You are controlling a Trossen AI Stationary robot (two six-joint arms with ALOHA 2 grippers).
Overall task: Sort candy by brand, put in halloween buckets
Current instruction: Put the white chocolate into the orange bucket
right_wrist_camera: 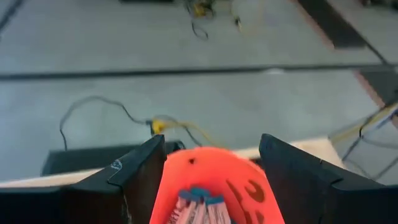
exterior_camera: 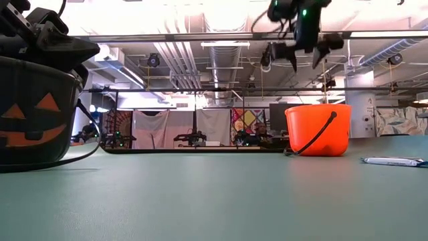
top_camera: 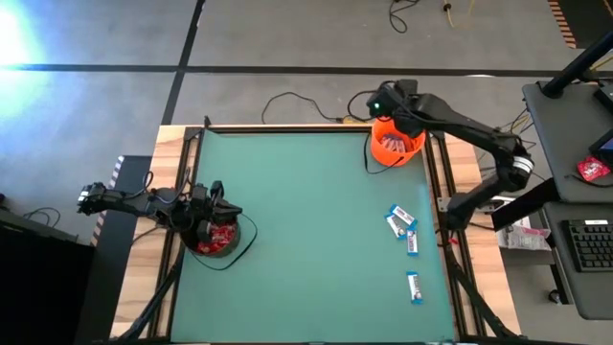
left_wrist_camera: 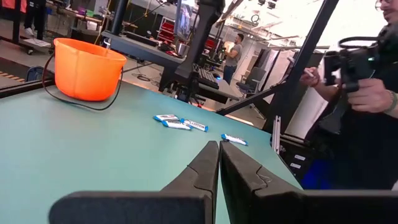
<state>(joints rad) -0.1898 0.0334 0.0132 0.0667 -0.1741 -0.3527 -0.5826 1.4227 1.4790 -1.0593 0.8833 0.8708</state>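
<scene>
At the left edge of the high view your left gripper [top_camera: 213,196] sits over the black bucket [top_camera: 218,239], its fingers [left_wrist_camera: 208,163] pressed together with nothing between them. You can see red packets [top_camera: 223,236] lying inside that bucket. In the low view the black bucket fills the left edge and shows an orange pumpkin face.

Moving right across the green table [top_camera: 297,230], four white-and-blue bars [top_camera: 401,220] lie in a loose line at the right side of the mat, below the orange bucket [top_camera: 396,144]; the lowest one [top_camera: 415,287] lies apart from the other three.

In the upper right your right gripper [top_camera: 395,107] hangs above the orange bucket, fingers [right_wrist_camera: 140,171] spread and holding nothing. White-and-blue bars [right_wrist_camera: 199,205] already lie inside that bucket.
</scene>
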